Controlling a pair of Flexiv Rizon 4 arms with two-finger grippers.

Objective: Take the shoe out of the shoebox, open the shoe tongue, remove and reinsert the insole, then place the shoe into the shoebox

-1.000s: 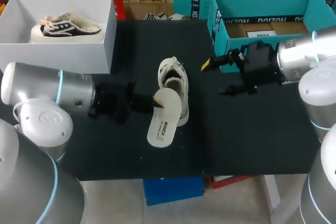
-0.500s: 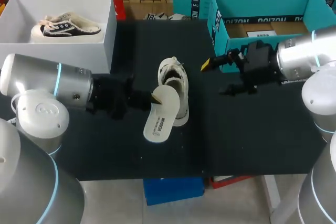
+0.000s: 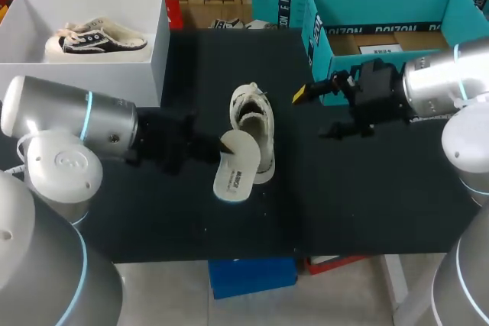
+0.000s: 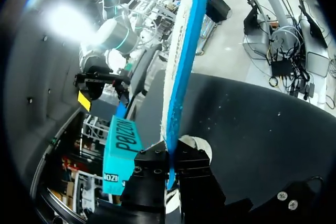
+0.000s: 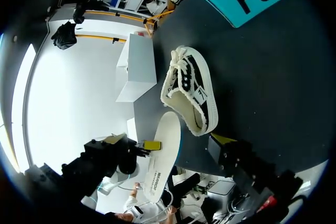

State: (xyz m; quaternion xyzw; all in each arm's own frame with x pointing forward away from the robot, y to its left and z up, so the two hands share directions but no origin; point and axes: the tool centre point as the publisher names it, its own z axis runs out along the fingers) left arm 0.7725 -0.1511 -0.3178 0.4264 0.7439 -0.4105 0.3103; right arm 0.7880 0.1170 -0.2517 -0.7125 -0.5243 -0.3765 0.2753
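Cream low-top shoe (image 3: 254, 124) sits sole-down at centre frame on the black table (image 3: 344, 204), laces toward the top edge, opening facing up. Its white insole (image 3: 235, 167) is out of the shoe, overlapping the shoe's left side & slanting toward lower centre. The L arm's left gripper (image 3: 221, 145) is clenched on the insole's upper end. Left wrist view: insole (image 4: 181, 72) seen edge-on, blue underside showing, pinched between the fingers of the left gripper (image 4: 170, 156) & standing out ahead of them. Right gripper (image 3: 315, 114), centre-right, hangs w/ fingers spread, nothing between them, well apart from the shoe. Right wrist view: shoe (image 5: 191, 95) & insole (image 5: 163, 156) lie ahead of it. White shoebox (image 3: 84, 74), upper left, holds a second shoe (image 3: 95, 37); teal shoebox (image 3: 382, 5) stands open, upper right
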